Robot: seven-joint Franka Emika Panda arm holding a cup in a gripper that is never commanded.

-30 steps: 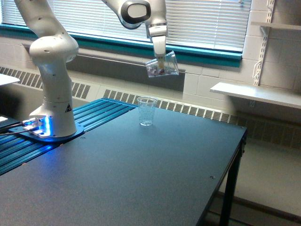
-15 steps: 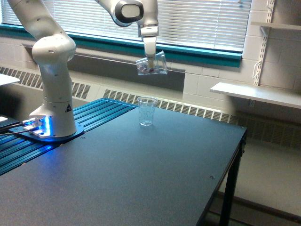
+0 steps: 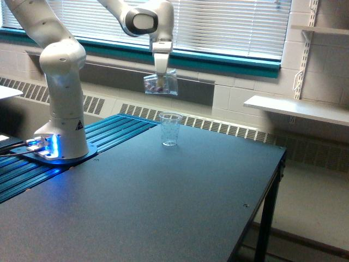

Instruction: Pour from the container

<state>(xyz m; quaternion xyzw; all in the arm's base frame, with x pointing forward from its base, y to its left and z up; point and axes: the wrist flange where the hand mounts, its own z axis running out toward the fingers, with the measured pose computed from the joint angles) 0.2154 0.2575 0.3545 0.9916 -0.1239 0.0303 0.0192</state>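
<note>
Gripper (image 3: 161, 72) is clamped on the tub (image 3: 161, 85), fingers coming down from above onto its top edge; exact finger contact too small to make out. Tub hangs in the air well above the table (image 3: 163, 207), up and a bit left of the cup (image 3: 170, 129) in the exterior view, apart from it, near level with a slight tilt. Small pinkish and dark bits sit low inside. Judgement: thin clear plastic, light, walls likely flex under squeeze and smooth enough to slip, so a rim pinch is marginal once tipped. Loose pieces will probably shift and drop in a bunch. Cup looks light too and could tip if hit.
</note>
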